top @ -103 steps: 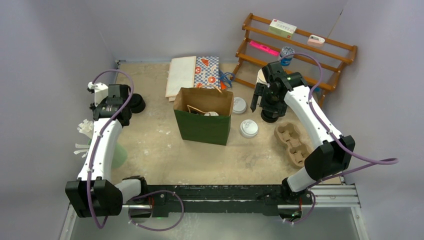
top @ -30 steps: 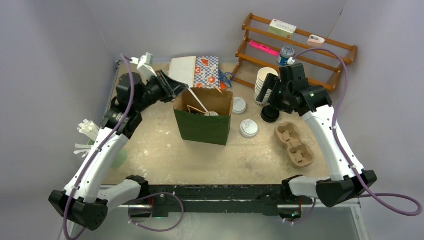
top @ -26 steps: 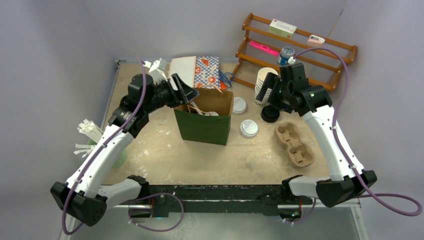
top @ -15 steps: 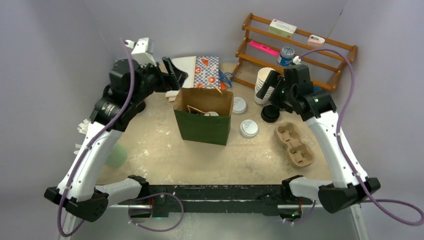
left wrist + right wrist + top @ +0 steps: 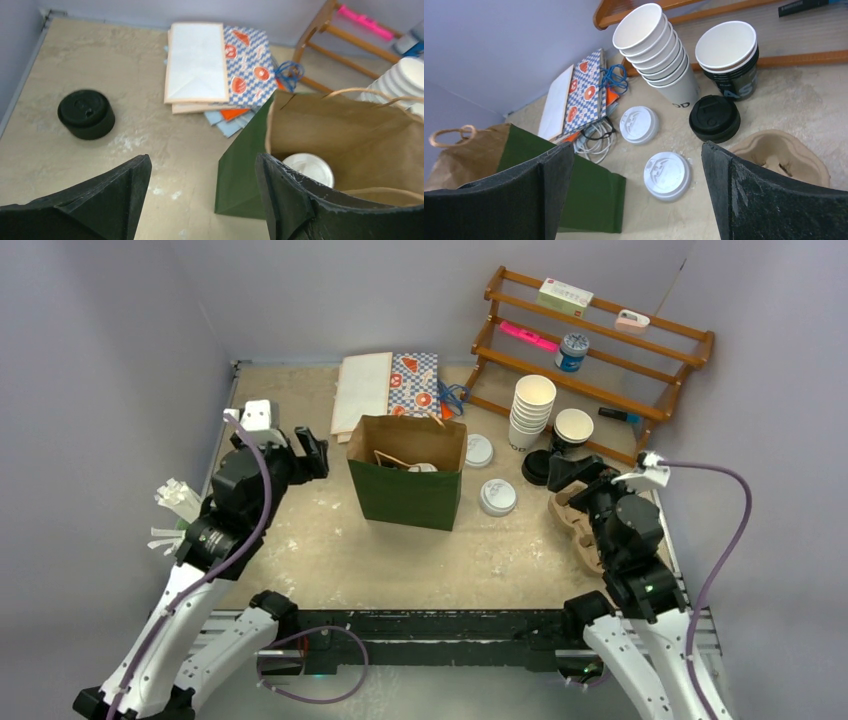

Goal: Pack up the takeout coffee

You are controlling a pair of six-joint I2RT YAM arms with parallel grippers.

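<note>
Both claws stood spread wide and held nothing: the left gripper (image 5: 200, 160) hung over the worktop (image 5: 300, 540) just left of the green paper bag (image 5: 405, 495), the right gripper (image 5: 636, 147) toward the right edge, by the pulp cup carrier (image 5: 784, 155). The takeout coffee (image 5: 307, 169) sat down inside the bag, mid-worktop, only its white lid showing past the brown lining, so the packing looked as good as done to me. The trouble I feared was the bag itself: it stood open and light, its handles (image 5: 350, 90) lying loose at the mouth, and a left finger swinging close could have caught a loop or shoved the wall and tipped the cup inside. Nothing I could see blocked the bag's mouth save those handles. On the right, a low sweep could have knocked the black lid (image 5: 715, 118) or the loose white lids (image 5: 667, 175) lying between bag and carrier. Farther back stood a stack of white cups (image 5: 659, 50) and a shorter stack of dark cups (image 5: 729, 60), both easy to topple if that arm reached their way. A black puck-like stack (image 5: 86, 114) lay toward the far left corner, flat folded bags (image 5: 196, 62) lay against the far edge, and the wooden rack (image 5: 600, 330) filled the far right corner.
</note>
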